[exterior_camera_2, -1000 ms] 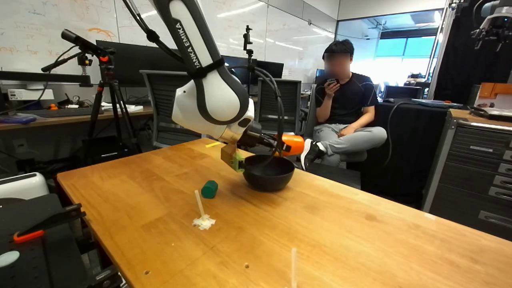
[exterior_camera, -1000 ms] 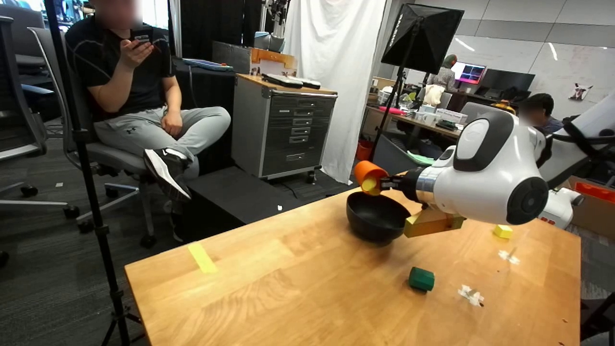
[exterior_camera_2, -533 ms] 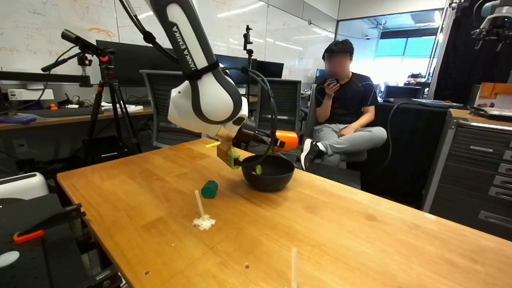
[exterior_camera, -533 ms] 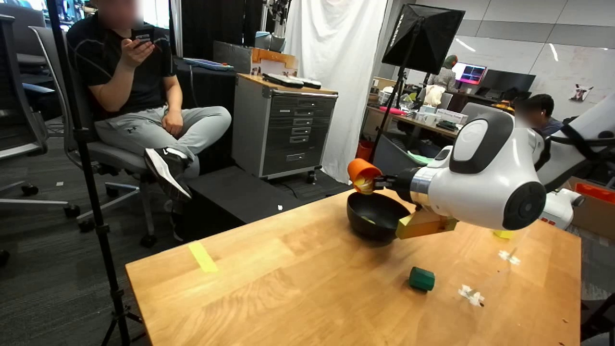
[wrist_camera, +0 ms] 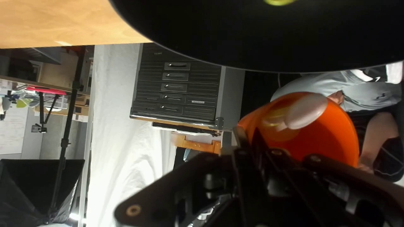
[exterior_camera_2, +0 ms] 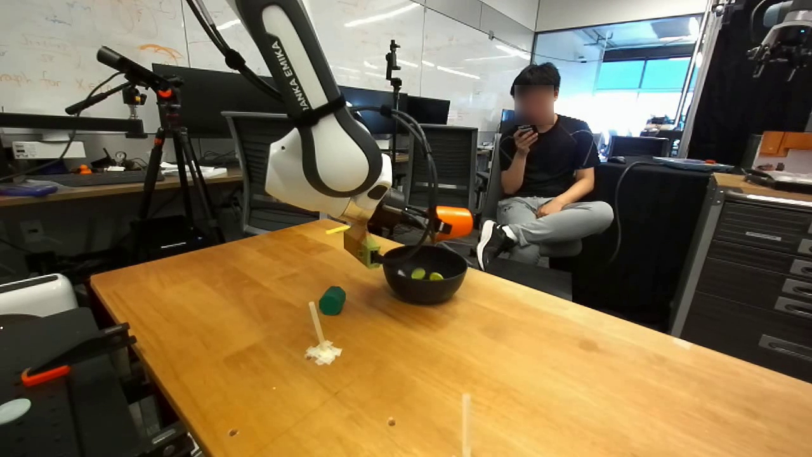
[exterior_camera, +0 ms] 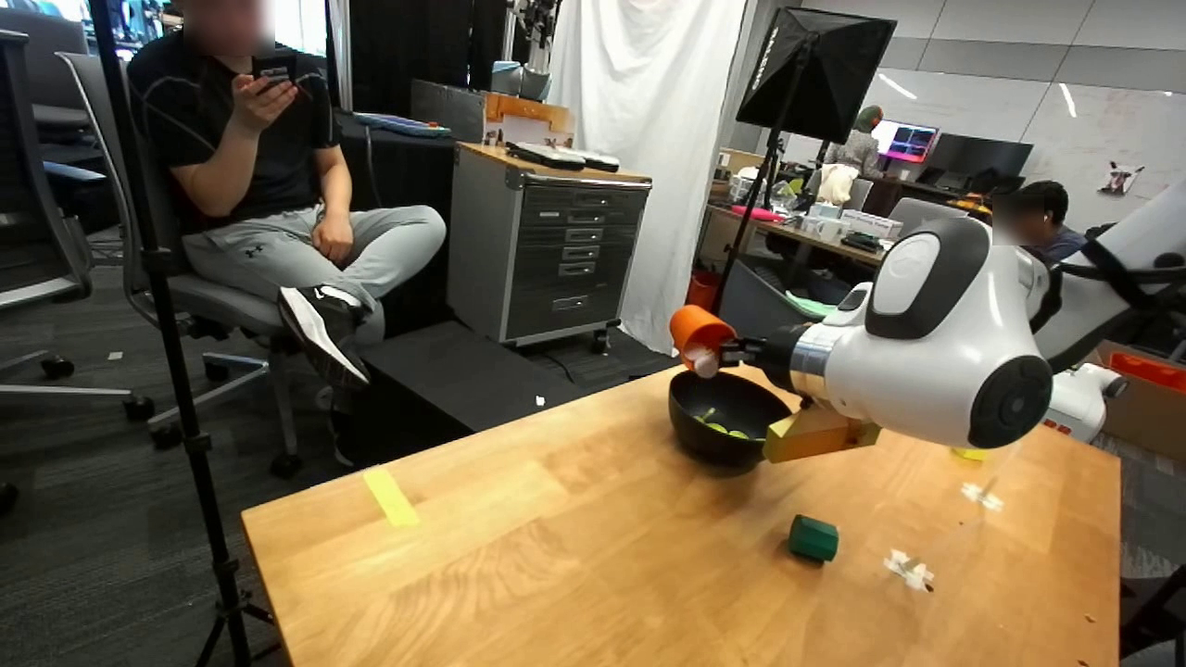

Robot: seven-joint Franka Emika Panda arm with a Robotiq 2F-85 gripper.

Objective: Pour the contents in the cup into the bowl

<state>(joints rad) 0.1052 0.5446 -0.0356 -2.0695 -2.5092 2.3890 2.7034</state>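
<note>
A few pale green bits [exterior_camera_2: 418, 274] now lie inside the black bowl [exterior_camera_2: 426, 293], where none showed a second ago; the pour, I judge, is landing where it should. The orange cup [exterior_camera: 700, 332] hangs above the bowl, tilted well over with its mouth angled down toward it, and has barely shifted in the last half second. The claw [exterior_camera: 732, 351] is clenched on the cup's wall at the rim. In the wrist view a whitish piece [wrist_camera: 307, 111] sits at the cup's mouth, so the task is probably part done, and a steeper tilt may be needed. The bowl stands near the long edge of the worktop [exterior_camera: 593, 537] nearest the seated man [exterior_camera: 283, 176], well apart from the corner with the yellow tape [exterior_camera: 391, 497]; a stray piece could roll off that edge.
</note>
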